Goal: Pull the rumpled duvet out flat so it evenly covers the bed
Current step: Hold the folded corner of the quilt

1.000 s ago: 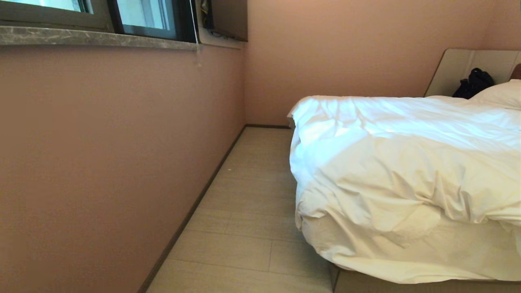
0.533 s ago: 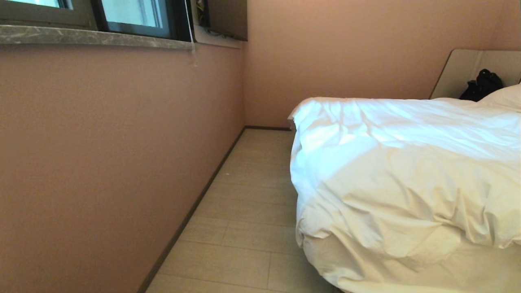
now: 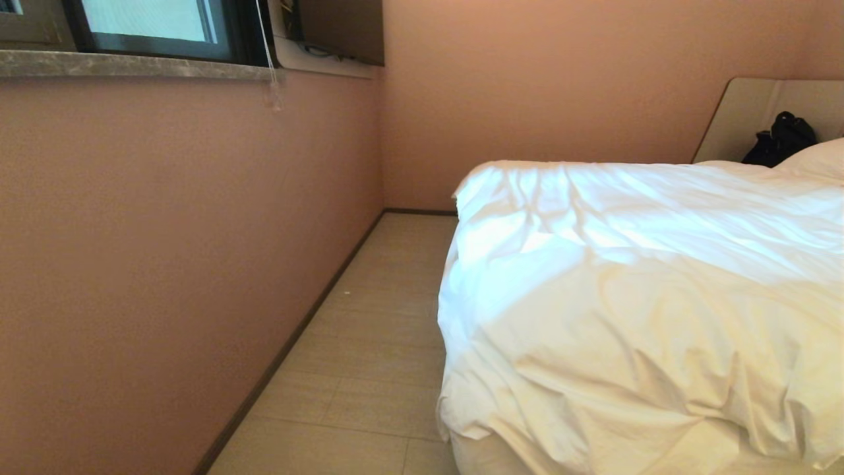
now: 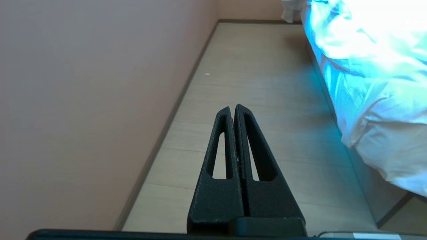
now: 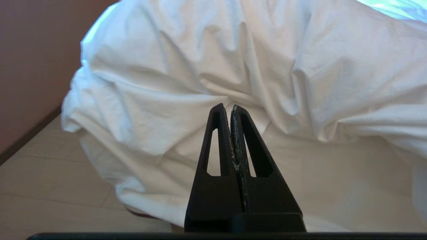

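Note:
The rumpled white duvet [image 3: 626, 310] is heaped over the near corner of the bed and hangs down its side; it also fills the right wrist view [image 5: 233, 60] and shows in the left wrist view [image 4: 373, 66]. The bed's beige headboard [image 3: 758, 112] stands at the far right. Neither arm appears in the head view. My left gripper [image 4: 232, 107] is shut and empty, pointing along the floor beside the wall. My right gripper [image 5: 227, 106] is shut and empty, pointing at the hanging duvet folds without touching them.
A pink wall [image 3: 165, 264] with a window sill [image 3: 132, 64] runs along the left. A narrow aisle of pale floor [image 3: 369, 343] lies between wall and bed. A white pillow [image 3: 817, 158] and a black bag [image 3: 781, 138] sit by the headboard.
The whole view has shifted: the bed now looms larger and lower in the picture, and its base has dropped out of sight, so the camera has moved closer. Nothing on the bed has moved.

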Robot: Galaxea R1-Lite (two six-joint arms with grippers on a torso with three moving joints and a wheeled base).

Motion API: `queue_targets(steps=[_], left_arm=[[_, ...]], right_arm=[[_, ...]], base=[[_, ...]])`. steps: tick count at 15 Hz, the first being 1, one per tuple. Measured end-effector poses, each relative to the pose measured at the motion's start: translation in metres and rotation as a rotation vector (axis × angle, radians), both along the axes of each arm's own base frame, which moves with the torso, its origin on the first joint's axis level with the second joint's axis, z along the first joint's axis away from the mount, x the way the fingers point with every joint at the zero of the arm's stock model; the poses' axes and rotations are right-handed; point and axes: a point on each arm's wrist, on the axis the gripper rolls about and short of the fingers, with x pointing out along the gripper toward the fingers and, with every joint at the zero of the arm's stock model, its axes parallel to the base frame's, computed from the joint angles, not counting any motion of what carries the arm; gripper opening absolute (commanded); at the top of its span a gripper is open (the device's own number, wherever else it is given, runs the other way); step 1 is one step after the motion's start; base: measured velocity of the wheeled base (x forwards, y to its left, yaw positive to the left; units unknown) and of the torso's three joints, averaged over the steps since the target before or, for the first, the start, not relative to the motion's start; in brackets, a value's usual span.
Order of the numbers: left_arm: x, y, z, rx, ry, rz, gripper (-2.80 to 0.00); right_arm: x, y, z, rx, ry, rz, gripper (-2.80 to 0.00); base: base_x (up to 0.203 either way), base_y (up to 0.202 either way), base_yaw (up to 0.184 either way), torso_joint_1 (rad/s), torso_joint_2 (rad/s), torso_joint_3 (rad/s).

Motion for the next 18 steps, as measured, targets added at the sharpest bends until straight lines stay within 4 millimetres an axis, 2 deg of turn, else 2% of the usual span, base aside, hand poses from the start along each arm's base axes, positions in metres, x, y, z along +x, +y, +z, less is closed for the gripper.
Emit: queue_targets(steps=[18], left_arm=[[0.0, 0.0, 0.0001, -0.002, -0.001, 0.0, -2.8]], right_arm=[[0.0, 0.0, 0.0, 0.0, 0.0, 0.001, -2.8]], base=[[0.0, 0.0, 0.0, 0.0, 0.0, 0.0]])
